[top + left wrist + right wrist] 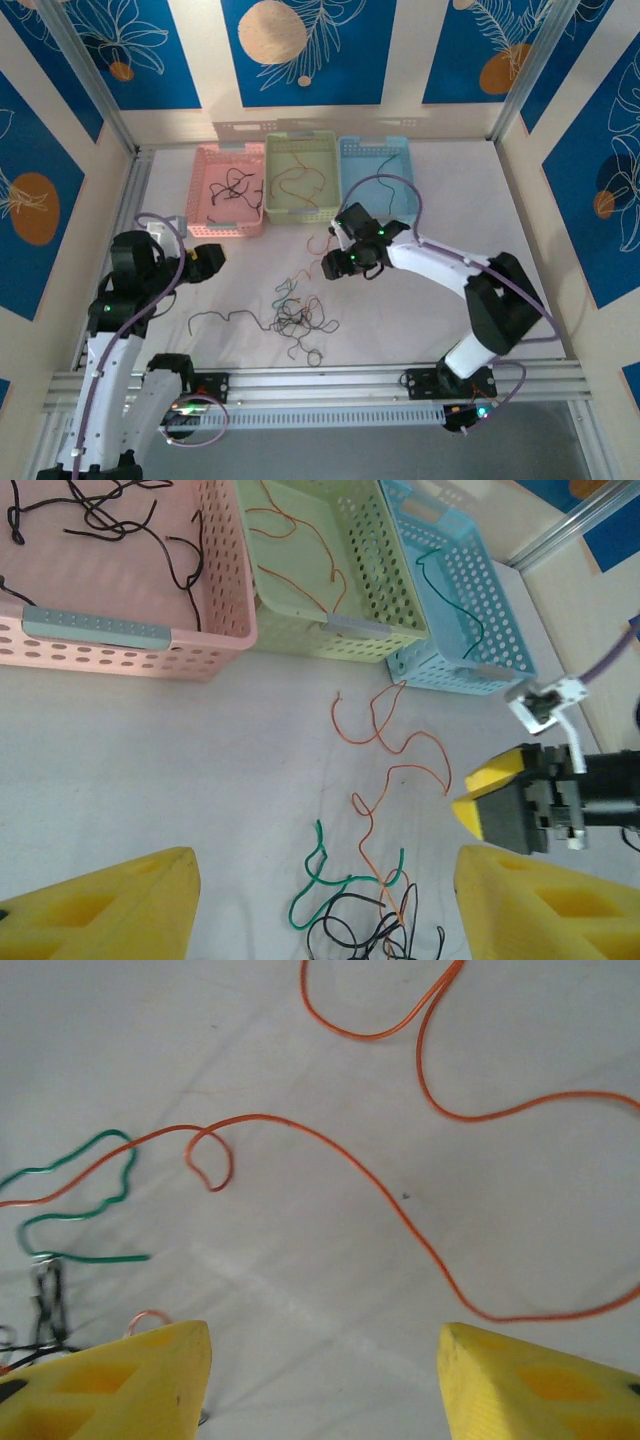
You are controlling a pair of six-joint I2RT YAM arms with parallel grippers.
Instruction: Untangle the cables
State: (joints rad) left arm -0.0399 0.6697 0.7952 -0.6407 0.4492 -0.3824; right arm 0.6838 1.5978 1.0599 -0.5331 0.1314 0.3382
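A knot of black, green and orange cables (300, 318) lies mid-table. One loose black strand (225, 320) rests to its left. In the left wrist view an orange cable (385, 745) runs up out of the knot, beside a green cable (330, 890) and black loops (370, 935). My left gripper (325, 865) hangs open above bare table in front of the pink basket, holding nothing. My right gripper (335, 265) is open just above the table, with bare cloth between its fingers (325, 1335). The orange cable (330, 1150) curves ahead of it and the green cable (95, 1175) lies to the left.
Three baskets stand at the back: a pink one (225, 232) with black strands, a pale green one (300, 215) with orange strands and a blue one (375, 143) with a green strand. An aluminium rail (320, 380) runs along the near edge.
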